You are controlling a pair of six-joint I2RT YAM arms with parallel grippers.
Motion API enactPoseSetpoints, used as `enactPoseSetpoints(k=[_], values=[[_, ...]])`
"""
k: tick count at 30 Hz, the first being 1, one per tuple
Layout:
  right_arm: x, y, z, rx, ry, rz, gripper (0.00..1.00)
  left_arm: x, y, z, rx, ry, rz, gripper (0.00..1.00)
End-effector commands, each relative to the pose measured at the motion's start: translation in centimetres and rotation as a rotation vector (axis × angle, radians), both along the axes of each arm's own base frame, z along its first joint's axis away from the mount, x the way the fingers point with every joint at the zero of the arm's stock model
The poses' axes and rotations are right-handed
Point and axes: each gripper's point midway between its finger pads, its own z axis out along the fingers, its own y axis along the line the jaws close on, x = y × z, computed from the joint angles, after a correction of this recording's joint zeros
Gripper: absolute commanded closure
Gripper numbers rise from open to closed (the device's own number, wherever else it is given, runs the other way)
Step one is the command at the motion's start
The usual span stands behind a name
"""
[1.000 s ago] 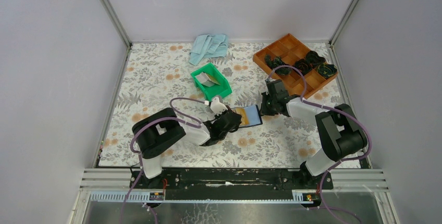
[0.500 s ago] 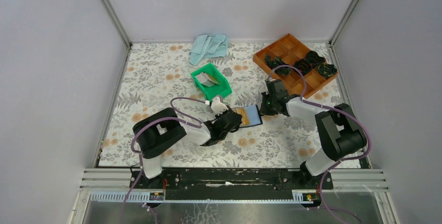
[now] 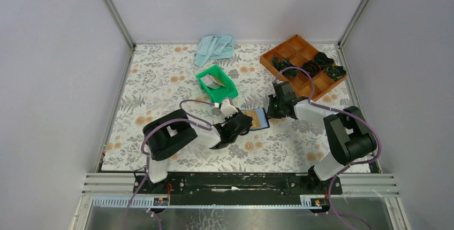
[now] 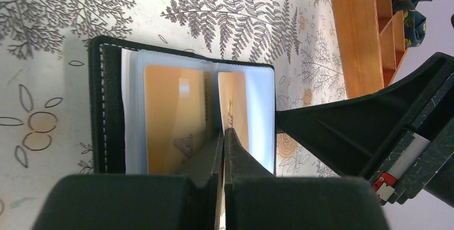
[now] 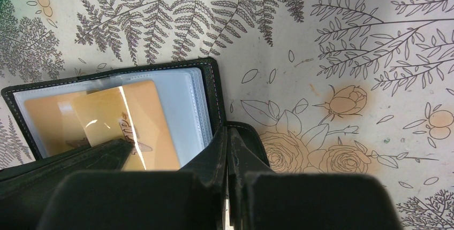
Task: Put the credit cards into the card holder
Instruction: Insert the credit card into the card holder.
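Between the two arms, seen from above, the card holder (image 3: 260,118) lies open on the table (image 3: 160,80). The left gripper (image 3: 245,121) meets it from the near left and the right gripper (image 3: 270,114) from the far right. Greyish cards (image 3: 212,83) lie in the green bin (image 3: 229,84), overlapping.

Left wrist view: the jaws are closed flat on a credit card (image 4: 233,115). Its leading part lies over the clear sleeve (image 4: 262,107), just beside a seated card (image 4: 172,119). Whether its edge has entered the pocket cannot be told. Recommended procedure: align the card with the sleeve mouth, advance it straight, and release only once it is fully seated.

Right wrist view: the jaws are closed on the holder's black tab (image 5: 251,144), pinning the cover open. Hold it firm and low; lifting would probably shift the sleeve.
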Motion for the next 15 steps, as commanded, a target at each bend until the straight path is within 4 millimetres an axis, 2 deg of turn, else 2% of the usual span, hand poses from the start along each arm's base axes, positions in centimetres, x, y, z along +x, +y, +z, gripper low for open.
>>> enactPoseSetpoints(k=[1, 6, 9, 13, 15], values=[[0.84, -0.37, -0.19, -0.035, -0.019, 0.001, 1.0, -4.16, 3.94, -7.96, 0.294, 0.18, -0.085, 1.0], [0.84, -0.32, -0.02, -0.031, -0.019, -0.002, 1.0, -4.06, 3.59, -8.15, 0.307, 0.185, -0.098, 0.99], [0.9, -0.25, 0.16, -0.028, -0.021, -0.001, 1.0, -4.0, 3.45, -8.24, 0.312, 0.188, -0.099, 0.85], [0.9, -0.22, 0.26, -0.028, -0.021, 0.0, 1.0, -3.94, 3.26, -8.25, 0.332, 0.193, -0.108, 0.73], [0.9, -0.24, 0.28, -0.03, -0.023, 0.0, 1.0, -3.94, 3.57, -8.14, 0.341, 0.194, -0.102, 0.7]])
